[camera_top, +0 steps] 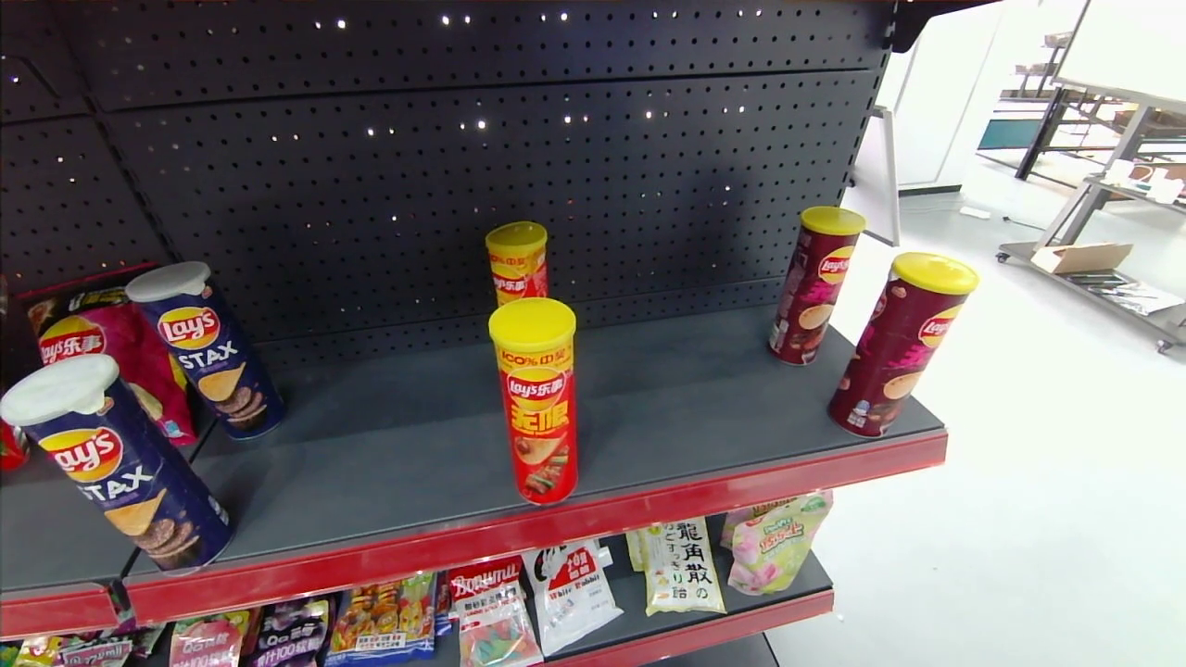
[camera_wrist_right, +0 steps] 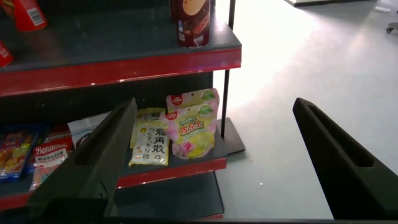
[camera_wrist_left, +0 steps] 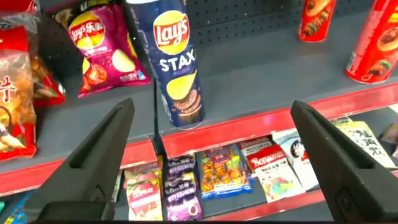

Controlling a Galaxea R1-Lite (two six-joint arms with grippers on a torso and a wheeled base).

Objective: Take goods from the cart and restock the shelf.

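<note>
Though lidded, chip cans (camera_top: 537, 408) (upright) on shelf (camera_top: 389, 435)

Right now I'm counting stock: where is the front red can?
Head view: front red can stands mid-shelf at the shelf edge, ahead of the other red can.

The right pincer (camera_wrist_right: 214, 104) is seen with its two dark fingers spread wide. Beyond it, a maroon can (camera_wrist_right: 193, 22) is stood at the end of the red-edged shelf (camera_wrist_right: 124, 68), a red can (camera_wrist_right: 28, 12) farther along, and snack bags (camera_wrist_right: 189, 127) are laid on the lower shelf (camera_wrist_right: 174, 169) beneath.
</note>
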